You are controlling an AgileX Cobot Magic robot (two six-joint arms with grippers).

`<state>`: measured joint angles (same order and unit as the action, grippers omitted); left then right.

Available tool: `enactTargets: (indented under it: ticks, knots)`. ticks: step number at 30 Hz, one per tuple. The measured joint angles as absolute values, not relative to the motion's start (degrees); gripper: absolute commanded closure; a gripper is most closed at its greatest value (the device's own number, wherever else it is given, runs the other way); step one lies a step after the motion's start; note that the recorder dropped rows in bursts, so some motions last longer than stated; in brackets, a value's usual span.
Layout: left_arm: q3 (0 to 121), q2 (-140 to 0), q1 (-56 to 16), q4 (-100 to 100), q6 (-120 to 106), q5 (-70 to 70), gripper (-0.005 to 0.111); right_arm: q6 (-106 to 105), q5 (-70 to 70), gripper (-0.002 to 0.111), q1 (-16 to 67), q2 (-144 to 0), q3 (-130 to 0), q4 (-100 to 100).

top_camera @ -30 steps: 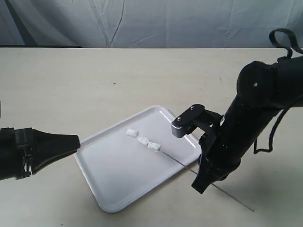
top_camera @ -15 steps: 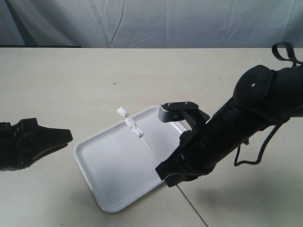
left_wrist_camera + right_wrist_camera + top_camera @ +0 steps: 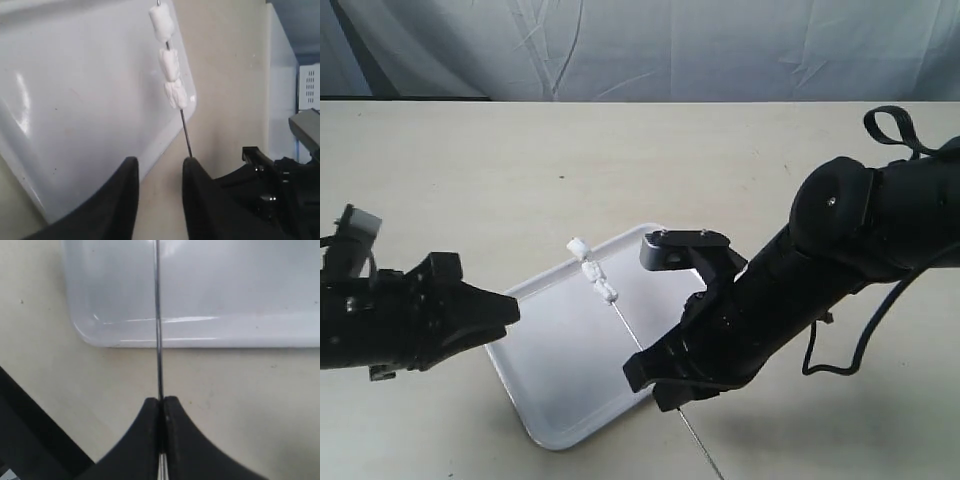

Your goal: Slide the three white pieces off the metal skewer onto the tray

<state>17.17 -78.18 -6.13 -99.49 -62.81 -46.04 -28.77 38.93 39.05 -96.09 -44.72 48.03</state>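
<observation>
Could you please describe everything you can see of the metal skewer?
The metal skewer is a thin, straight, silvery rod. The right gripper has its fingers shut on it, a bare tail sticking out behind. It slants over the tray, with three white pieces threaded near its far end.

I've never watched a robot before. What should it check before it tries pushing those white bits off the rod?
1. The right jaws are shut on the metal skewer: ok.
2. All three white pieces are threaded on it: ok.
3. The left jaws are open, ready to strip: ok.
4. The left jaws are around the skewer: not ok. In the exterior view they sit apart from it.
5. The pieces are over the tray: cannot tell. The end piece looks past the rim.
</observation>
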Motion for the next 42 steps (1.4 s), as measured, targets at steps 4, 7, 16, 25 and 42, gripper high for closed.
enactTargets:
  ticks: [4, 7, 16, 25, 42]
  knots:
    - [21.2, -85.3, -8.2, -99.4, -64.1, -47.7, 0.079, -24.6, 37.9, 0.109, 39.0, -96.1, -44.7, 45.0]
    - [24.8, -90.3, -8.4, -99.4, -64.7, -50.5, 0.072, -23.0, 36.0, 0.109, 39.0, -96.1, -43.7, 45.1]
    - [33.8, -98.3, -18.1, -99.5, -65.0, -42.9, 0.064, -22.2, 31.5, 0.109, 43.7, -96.1, -38.6, 54.6]
    - [38.3, -98.4, -19.5, -99.5, -61.9, -42.7, 0.064, -13.3, 22.8, 0.109, 53.3, -92.9, -38.1, 54.8]
    - [38.9, -98.4, -19.5, -99.5, -61.9, -39.2, 0.064, 5.5, 21.3, 0.109, 54.9, -91.0, -38.0, 39.3]
